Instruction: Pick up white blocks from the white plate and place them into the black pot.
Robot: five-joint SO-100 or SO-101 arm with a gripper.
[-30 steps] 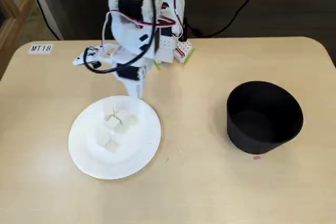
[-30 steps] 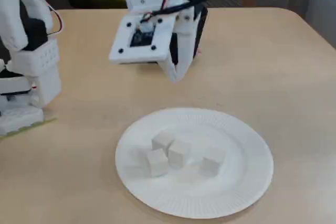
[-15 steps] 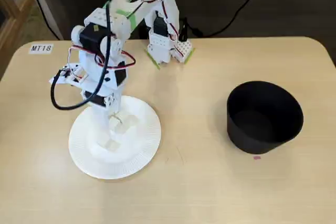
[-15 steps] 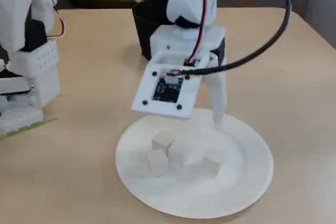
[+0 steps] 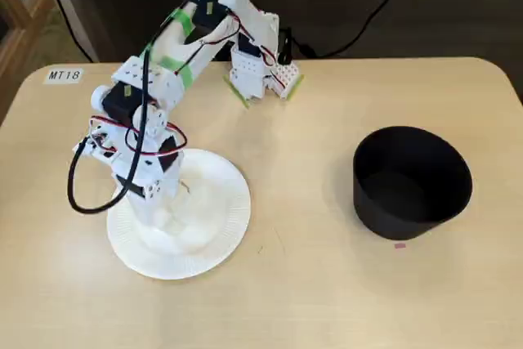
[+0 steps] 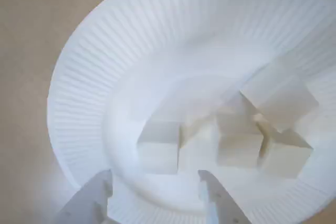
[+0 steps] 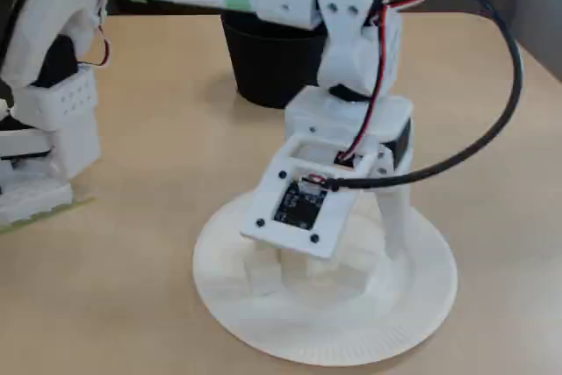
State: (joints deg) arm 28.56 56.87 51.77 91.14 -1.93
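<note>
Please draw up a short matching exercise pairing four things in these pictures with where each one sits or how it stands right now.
Things:
1. small cream cube blocks
2. round white ridged paper plate
3. matte black round pot
4. end effector

States:
A. empty, on the right of the table in a fixed view
B. open, low over the plate
C. clustered together on the plate
D. lying under the arm, holding the cubes

Pairs: 1-C, 2-D, 3-A, 4-B
</note>
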